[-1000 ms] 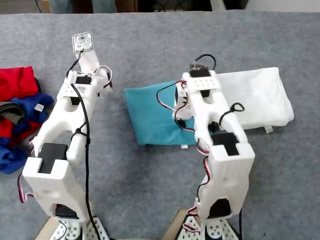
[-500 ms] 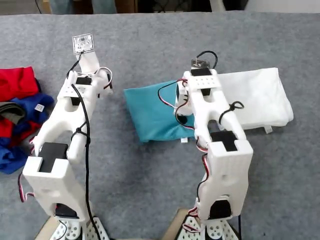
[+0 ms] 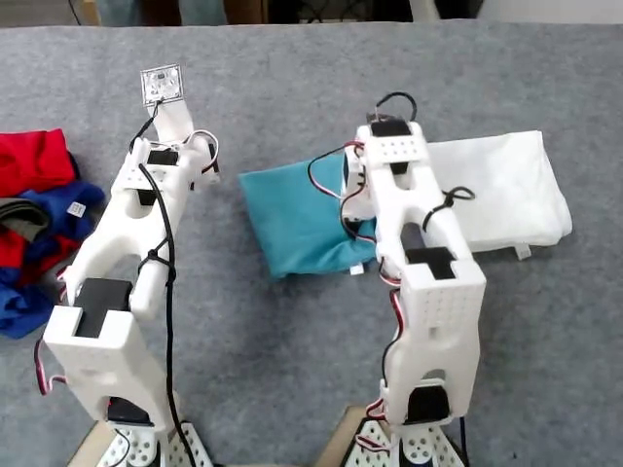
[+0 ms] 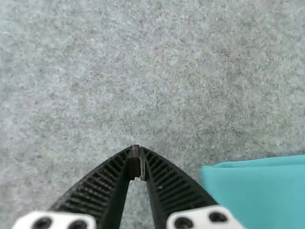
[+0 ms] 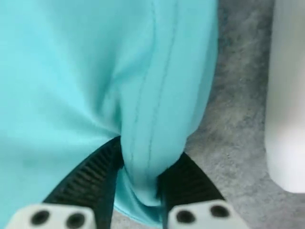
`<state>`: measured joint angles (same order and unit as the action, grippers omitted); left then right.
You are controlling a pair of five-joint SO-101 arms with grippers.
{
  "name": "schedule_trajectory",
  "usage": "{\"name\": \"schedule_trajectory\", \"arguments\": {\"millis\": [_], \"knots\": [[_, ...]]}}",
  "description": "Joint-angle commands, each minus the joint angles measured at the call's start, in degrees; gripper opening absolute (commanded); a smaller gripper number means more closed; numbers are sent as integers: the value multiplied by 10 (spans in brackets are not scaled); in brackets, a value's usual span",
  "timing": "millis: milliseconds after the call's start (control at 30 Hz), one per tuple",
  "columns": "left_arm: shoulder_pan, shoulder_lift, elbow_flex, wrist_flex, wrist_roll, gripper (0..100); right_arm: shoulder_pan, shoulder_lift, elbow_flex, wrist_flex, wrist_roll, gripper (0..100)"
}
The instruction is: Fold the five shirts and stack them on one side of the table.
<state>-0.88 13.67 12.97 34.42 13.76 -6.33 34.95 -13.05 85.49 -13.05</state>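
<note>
Right claw [image 5: 145,158] pinching the teal shirt [image 3: 292,219] just beside the white shirt [image 3: 498,190]; left claw [image 4: 135,157] closed on nothing.

High view: the teal shirt lies mid-table on the grey table [image 3: 292,88], its right-side edge hidden under the right arm [image 3: 421,248], with the white shirt as a flat folded rectangle on that arm's other side. A loose heap of red and blue shirts [image 3: 34,224] sits at the table's left edge, next to the left arm [image 3: 131,243] and well apart from the other two shirts. Left wrist view: the left claw's black fingers meet at their tips above bare grey felt, a corner of teal cloth near them. Right wrist view: the right claw's fingers clamp a raised fold of the teal shirt between them, and a strip of grey table separates that cloth from the white shirt.
</note>
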Motion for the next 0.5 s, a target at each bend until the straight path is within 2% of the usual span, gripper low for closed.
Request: {"name": "schedule_trajectory", "arguments": {"millis": [0, 233, 467], "knots": [[-6, -33, -5, 3, 4, 29, 2, -5, -77, 46, 18, 14], [-6, -33, -6, 3, 3, 29, 24, -4, -244, 151, 80, 14], [-6, -33, -5, 3, 3, 29, 90, -5, -305, 157, 127, 14]]}}
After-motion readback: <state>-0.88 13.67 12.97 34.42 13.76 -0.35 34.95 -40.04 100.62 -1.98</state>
